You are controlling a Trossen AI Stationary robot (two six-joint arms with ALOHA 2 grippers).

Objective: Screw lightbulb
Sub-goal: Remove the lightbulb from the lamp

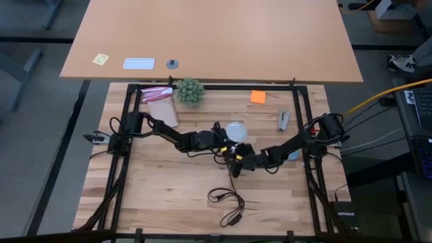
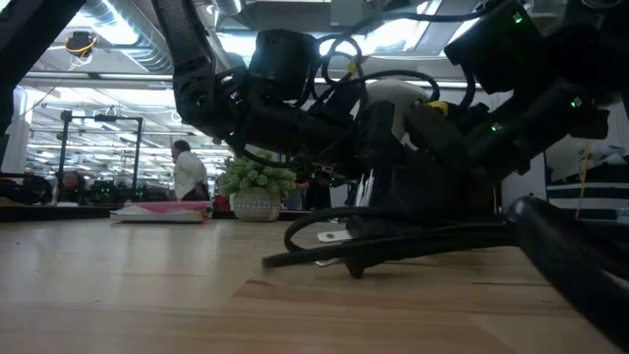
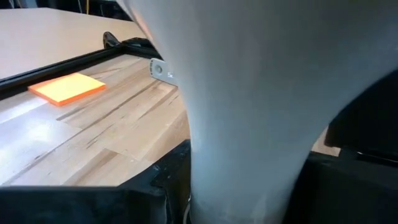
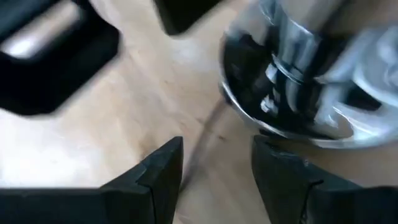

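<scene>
From my station, the lightbulb (image 3: 249,106) swamps the left wrist view, its dome cut off by the picture's edges, so I cannot see the left gripper's fingers around it. In the right wrist view the silvery socket (image 4: 311,81) is smeared by blur and runs off the edge. From above, both grippers meet mid-table in a dark tangle too small for me to read. At table height, the black cord (image 2: 413,241) hides the socket's foot.
</scene>
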